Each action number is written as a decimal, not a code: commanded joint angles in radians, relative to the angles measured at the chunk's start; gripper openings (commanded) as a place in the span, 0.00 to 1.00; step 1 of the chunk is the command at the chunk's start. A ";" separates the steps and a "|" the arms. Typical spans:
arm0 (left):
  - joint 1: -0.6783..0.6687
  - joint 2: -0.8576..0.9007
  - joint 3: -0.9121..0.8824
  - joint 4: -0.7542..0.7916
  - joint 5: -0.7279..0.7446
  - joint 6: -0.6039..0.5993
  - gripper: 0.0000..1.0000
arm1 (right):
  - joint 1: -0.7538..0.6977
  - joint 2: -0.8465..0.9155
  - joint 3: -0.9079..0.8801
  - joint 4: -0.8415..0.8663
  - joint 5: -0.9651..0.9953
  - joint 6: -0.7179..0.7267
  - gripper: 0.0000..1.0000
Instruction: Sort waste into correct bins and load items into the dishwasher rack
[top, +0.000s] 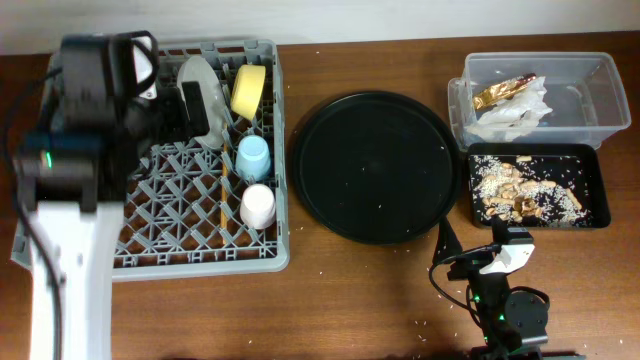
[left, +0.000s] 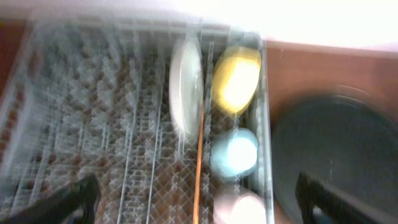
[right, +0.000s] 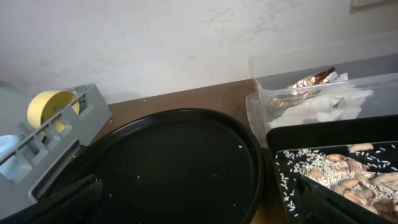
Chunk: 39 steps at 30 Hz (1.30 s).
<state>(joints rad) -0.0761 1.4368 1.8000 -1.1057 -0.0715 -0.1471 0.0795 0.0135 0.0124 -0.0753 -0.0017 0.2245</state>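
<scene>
The grey dishwasher rack (top: 150, 215) holds the upright plate (top: 197, 80), yellow bowl (top: 248, 90), blue cup (top: 253, 157), pink cup (top: 258, 205) and chopsticks (left: 199, 168). My left gripper (left: 198, 202) is open and empty above the rack, and its view is blurred. The clear tub (top: 590, 110) holds the foil wrapper (top: 505, 92) and white napkins (top: 515, 115). The shallow black tray (top: 595, 180) holds food scraps and rice (top: 520, 190). My right gripper (right: 199, 208) is open and empty, low at the table's front, near the tray's left end.
The large round black tray (top: 375, 165) lies between the rack and the bins, with a few rice grains on it. Loose grains dot the brown table near the right arm's base (top: 510, 310). The left arm (top: 60, 250) reaches in over the rack's left side.
</scene>
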 joint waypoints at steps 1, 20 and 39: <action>0.034 -0.290 -0.375 0.212 0.000 0.035 1.00 | 0.007 -0.010 -0.007 -0.004 -0.006 -0.007 0.98; 0.130 -1.361 -1.791 1.075 0.029 0.280 1.00 | 0.007 -0.010 -0.007 -0.004 -0.006 -0.007 0.98; 0.132 -1.432 -1.791 1.025 0.027 0.280 1.00 | 0.007 -0.010 -0.007 -0.004 -0.006 -0.007 0.98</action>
<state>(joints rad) 0.0574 0.0147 0.0120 -0.0784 -0.0341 0.1165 0.0803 0.0101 0.0120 -0.0753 -0.0021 0.2241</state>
